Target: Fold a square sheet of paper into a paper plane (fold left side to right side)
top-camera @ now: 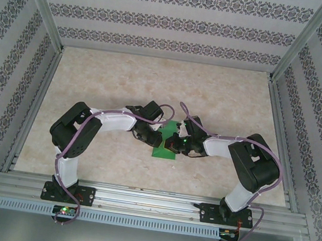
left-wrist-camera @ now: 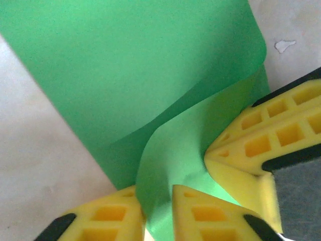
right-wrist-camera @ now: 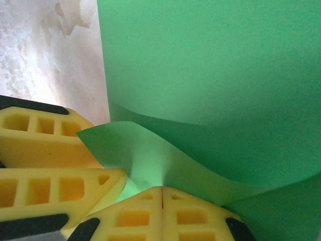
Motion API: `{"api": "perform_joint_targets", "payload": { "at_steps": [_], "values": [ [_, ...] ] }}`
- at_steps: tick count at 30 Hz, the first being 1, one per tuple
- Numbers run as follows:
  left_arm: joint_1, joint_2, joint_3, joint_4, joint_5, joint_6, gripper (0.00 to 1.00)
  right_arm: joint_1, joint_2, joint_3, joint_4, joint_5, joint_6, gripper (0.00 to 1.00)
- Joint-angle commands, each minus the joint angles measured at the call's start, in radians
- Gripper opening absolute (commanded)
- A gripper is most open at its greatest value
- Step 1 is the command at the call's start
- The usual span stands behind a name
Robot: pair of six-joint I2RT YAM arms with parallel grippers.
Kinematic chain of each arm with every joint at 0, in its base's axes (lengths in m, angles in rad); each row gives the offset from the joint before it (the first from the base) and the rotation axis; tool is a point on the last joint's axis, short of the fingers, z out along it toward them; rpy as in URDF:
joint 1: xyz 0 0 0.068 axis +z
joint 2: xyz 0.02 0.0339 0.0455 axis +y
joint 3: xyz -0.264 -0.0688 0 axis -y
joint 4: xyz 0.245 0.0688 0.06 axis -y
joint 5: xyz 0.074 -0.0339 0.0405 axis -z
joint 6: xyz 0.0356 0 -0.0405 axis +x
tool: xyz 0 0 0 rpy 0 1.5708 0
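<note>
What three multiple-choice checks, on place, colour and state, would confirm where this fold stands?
1. The square sheet of paper lies: A, at a far corner; B, between left gripper and right gripper; C, on the floor.
2. The fingers are: A, yellow; B, red; C, white.
3. The right gripper is: A, wide open; B, shut on the paper; C, lifted clear.
Key: B, green shows between the two; A, wrist views show yellow; B, its tips meet on the paper.

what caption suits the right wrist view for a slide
The right gripper pinches a curled flap of the square sheet of paper beside the left gripper
</note>
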Motion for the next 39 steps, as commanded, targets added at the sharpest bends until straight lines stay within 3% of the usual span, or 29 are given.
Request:
{"api": "perform_joint_targets", "payload": {
  "at_steps": [1,6,17,24,39],
  "values": [
    [0.022,-0.069,0.011,-0.089,-0.057,-0.002,0.28,0.014,0.026,-0.016,-0.054,0.034,-0.026,0.00],
    [0.027,-0.173,-0.018,-0.103,-0.039,-0.033,0.32,0.014,0.017,-0.013,-0.052,0.029,-0.030,0.00],
    [-0.007,-0.241,-0.186,0.114,0.218,-0.294,0.18,0.016,0.014,-0.011,-0.056,0.019,-0.035,0.00],
    [-0.020,-0.177,-0.189,0.214,0.259,-0.347,0.16,0.016,0.020,-0.010,-0.058,0.016,-0.037,0.00],
    [-0.021,-0.090,-0.206,0.242,0.245,-0.338,0.15,0.016,0.028,-0.008,-0.072,0.018,-0.045,0.00]
  ]
}}
